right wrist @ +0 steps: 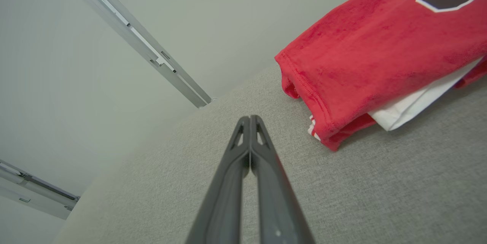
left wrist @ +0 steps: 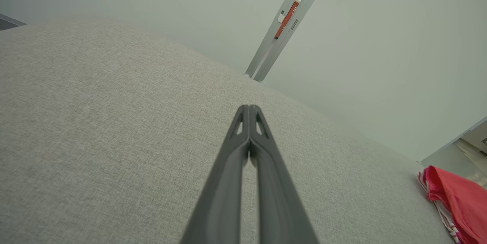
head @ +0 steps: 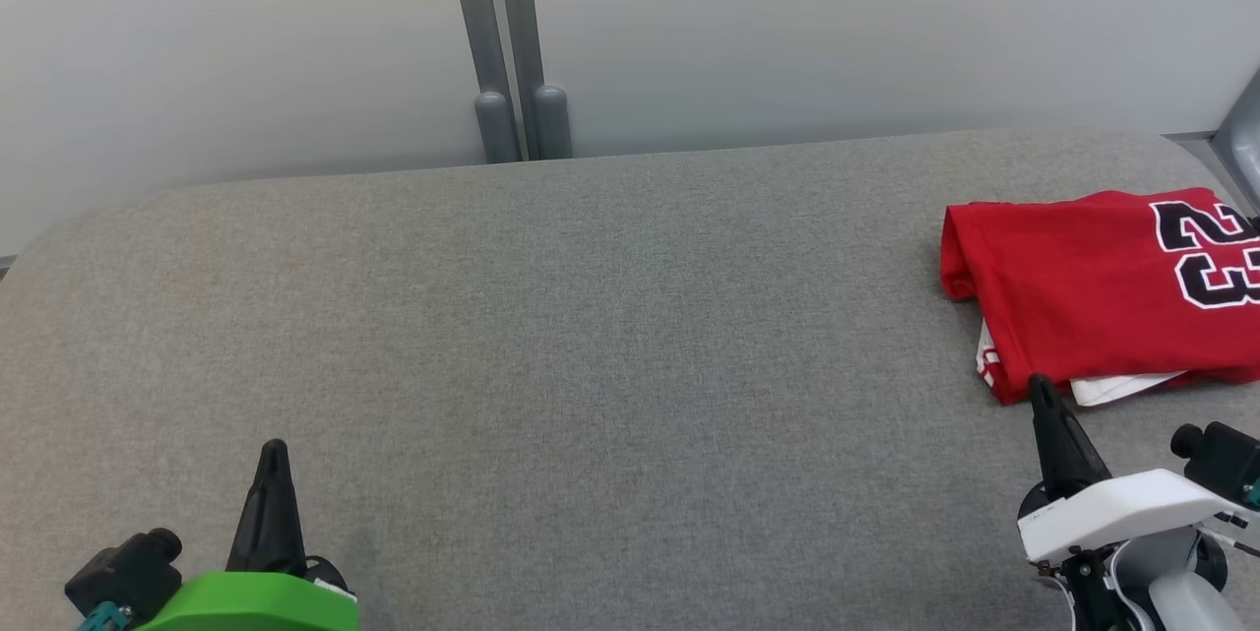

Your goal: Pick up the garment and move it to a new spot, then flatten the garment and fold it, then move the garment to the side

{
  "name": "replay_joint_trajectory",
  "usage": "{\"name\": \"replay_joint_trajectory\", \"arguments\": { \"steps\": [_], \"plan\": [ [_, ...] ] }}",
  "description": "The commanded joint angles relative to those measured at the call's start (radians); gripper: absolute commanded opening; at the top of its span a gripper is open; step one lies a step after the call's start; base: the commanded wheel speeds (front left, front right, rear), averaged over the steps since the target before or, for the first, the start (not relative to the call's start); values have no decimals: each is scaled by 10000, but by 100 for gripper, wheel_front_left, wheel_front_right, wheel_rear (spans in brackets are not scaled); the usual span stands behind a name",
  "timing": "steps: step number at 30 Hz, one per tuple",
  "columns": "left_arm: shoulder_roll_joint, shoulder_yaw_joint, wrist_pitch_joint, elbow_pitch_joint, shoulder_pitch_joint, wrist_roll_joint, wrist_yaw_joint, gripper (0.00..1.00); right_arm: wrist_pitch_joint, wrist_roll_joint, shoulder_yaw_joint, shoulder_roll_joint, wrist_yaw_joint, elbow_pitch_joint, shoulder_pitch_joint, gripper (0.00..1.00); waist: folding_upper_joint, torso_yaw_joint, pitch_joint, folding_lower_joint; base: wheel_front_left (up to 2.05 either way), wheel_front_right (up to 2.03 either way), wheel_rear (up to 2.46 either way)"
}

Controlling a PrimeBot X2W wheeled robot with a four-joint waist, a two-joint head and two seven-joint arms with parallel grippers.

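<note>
Folded red fleecy jersey [head: 1083,286] is lying at right on a grey woven surface [head: 591,316]; left gripper [head: 274,449] and right gripper [head: 1039,385] are sitting pinched together, empty.

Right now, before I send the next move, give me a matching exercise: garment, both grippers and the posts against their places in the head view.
1 garment
2 left gripper
3 right gripper
4 grey posts

A lower left, shut
B behind the far edge, middle
C red, folded, at the right edge
D lower right, shut, tip near the garment

Pairs: 1-C, 2-A, 3-D, 4-B
</note>
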Motion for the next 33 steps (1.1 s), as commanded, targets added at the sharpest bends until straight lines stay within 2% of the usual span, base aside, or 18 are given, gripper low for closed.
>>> {"name": "replay_joint_trajectory", "arguments": {
  "steps": [1,33],
  "plan": [
    [46,50,92,-93,-343,-395,-22,0,94,320,-134,-37,1,-148,-291,0,-1,-4,2,1,0,0,0],
    [71,268,1171,97,-841,-4631,-54,0,1199,3609,-870,631,2,-162,-464,0,-1,-93,48,1,0,0,0]
  ]
}}
